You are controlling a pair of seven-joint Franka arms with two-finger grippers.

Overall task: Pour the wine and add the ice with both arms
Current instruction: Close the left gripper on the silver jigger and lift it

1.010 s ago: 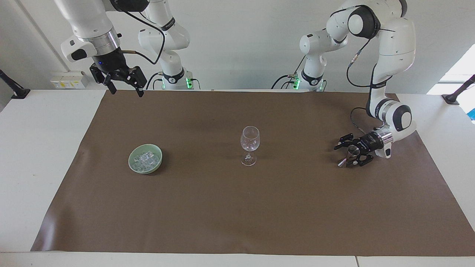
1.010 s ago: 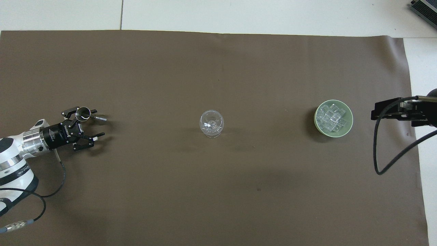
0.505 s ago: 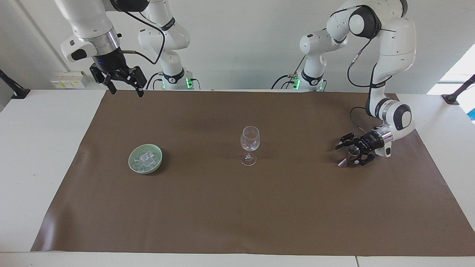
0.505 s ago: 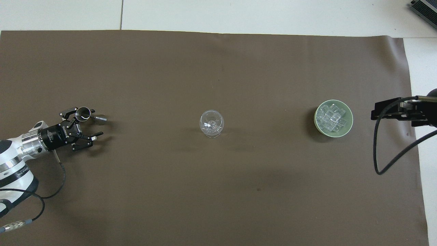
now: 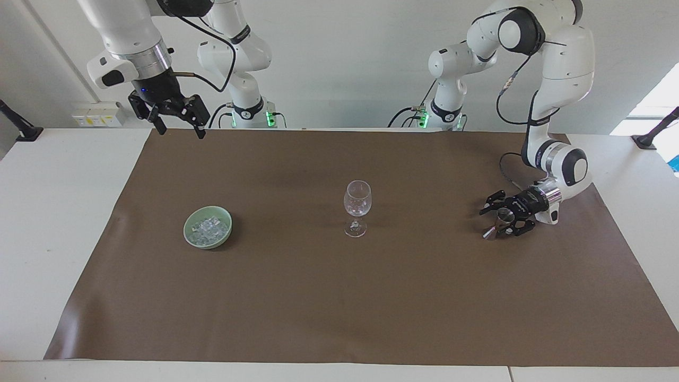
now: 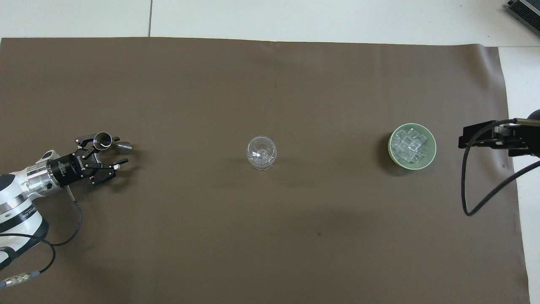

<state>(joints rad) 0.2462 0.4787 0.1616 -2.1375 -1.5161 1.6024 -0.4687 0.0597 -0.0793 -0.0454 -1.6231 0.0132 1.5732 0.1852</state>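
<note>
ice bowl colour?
Pale green bowl, clear ice heaped inside. Overhead view shows it best.

A robotics lab: two white arms (image 5: 551, 79) bolted at a white table (image 5: 63, 212) with brown mat (image 5: 339, 297), bare walls.

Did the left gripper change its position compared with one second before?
No. The left gripper has stayed where it was; only its fingers have narrowed around the metal jigger.
</note>
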